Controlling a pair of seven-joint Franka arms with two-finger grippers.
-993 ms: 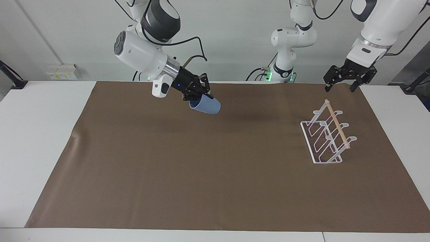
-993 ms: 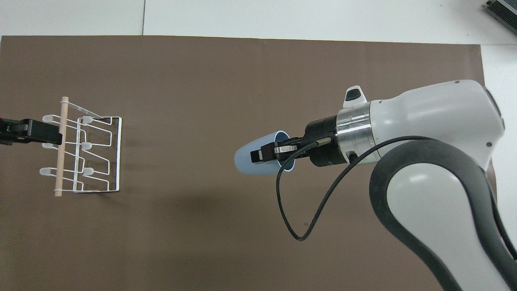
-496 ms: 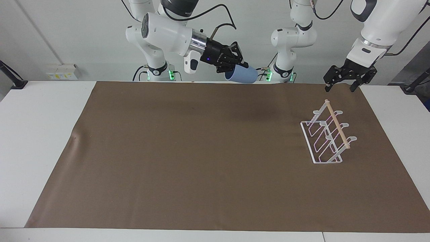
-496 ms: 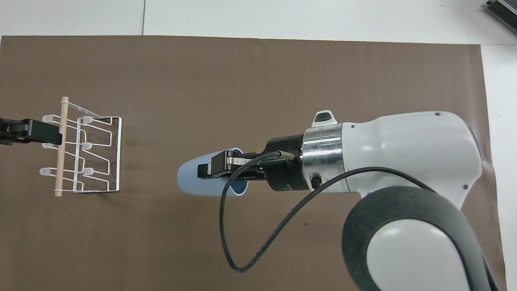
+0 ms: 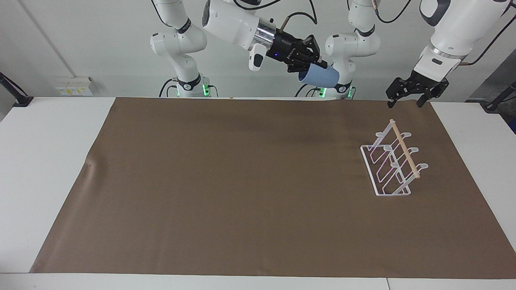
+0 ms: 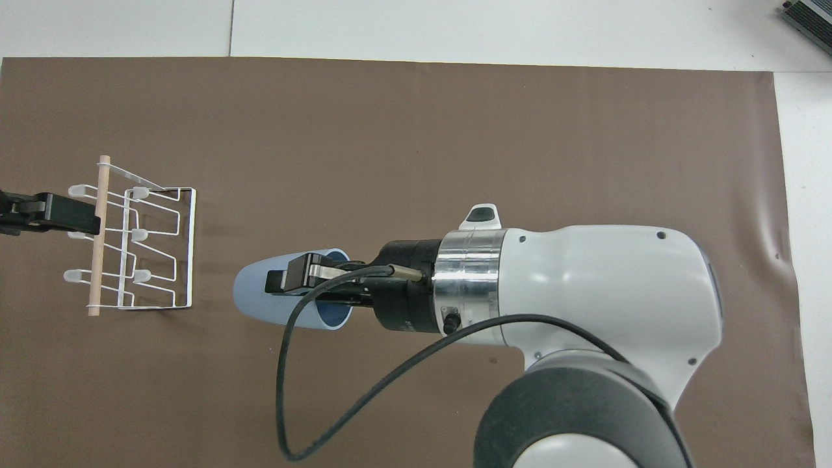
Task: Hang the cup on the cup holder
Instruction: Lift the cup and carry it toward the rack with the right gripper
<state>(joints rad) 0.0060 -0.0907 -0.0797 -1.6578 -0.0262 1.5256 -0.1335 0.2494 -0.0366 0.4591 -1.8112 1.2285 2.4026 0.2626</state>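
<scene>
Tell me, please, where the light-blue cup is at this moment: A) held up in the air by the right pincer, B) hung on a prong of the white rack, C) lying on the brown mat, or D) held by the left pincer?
A: the right pincer grips the cup by its rim, high above the mat, with the rack bare.

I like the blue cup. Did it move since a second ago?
Yes. The cup, gripped on its rim by the right gripper, has travelled across the brown mat toward the cup holder, which stayed put, and risen higher in the facing view.
</scene>
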